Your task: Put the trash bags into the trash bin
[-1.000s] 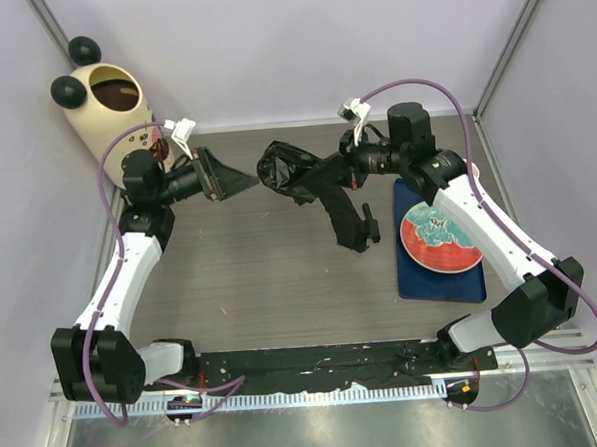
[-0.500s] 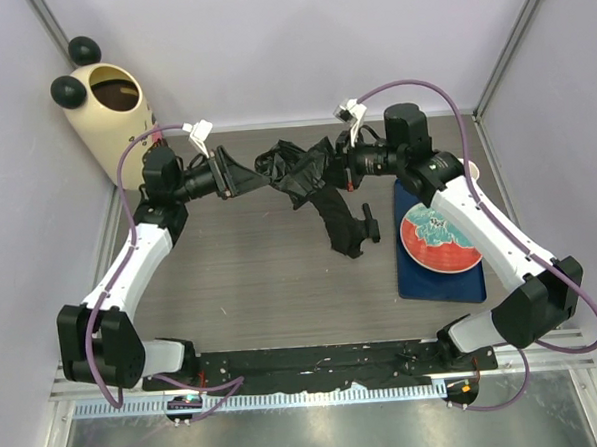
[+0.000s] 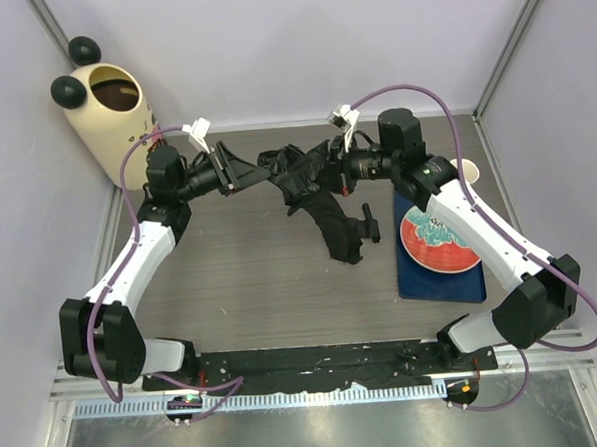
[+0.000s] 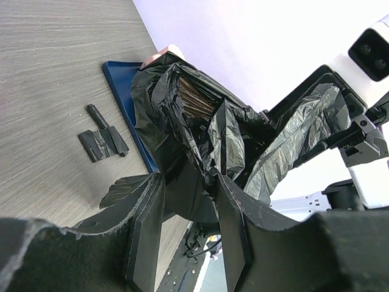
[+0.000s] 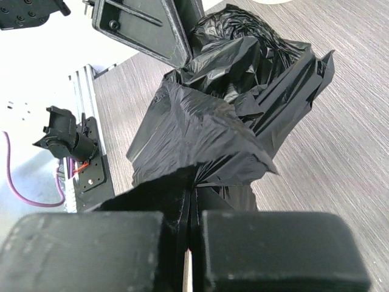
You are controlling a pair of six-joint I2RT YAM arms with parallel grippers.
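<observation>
A crumpled black trash bag (image 3: 298, 175) hangs above the table between my two grippers, its tail drooping to the table (image 3: 343, 239). My right gripper (image 3: 333, 170) is shut on the bag's right side; in the right wrist view the jaws (image 5: 193, 201) pinch a fold of the bag (image 5: 213, 121). My left gripper (image 3: 244, 174) is open, and in the left wrist view (image 4: 188, 225) its fingers straddle the bag's left edge (image 4: 200, 121) without closing on it. The cream trash bin (image 3: 112, 111) with black ears stands at the far left, behind the left arm.
A small folded black plastic piece (image 3: 370, 221) lies on the table beside the bag's tail, also seen in the left wrist view (image 4: 103, 139). A red plate (image 3: 439, 238) sits on a blue tray (image 3: 442, 286) at the right. A paper cup (image 3: 464, 168) stands behind the right arm.
My left gripper has moved slightly right at the bag, and its open fingers now straddle the bag's edge. My right gripper has shifted slightly left with the bag.
</observation>
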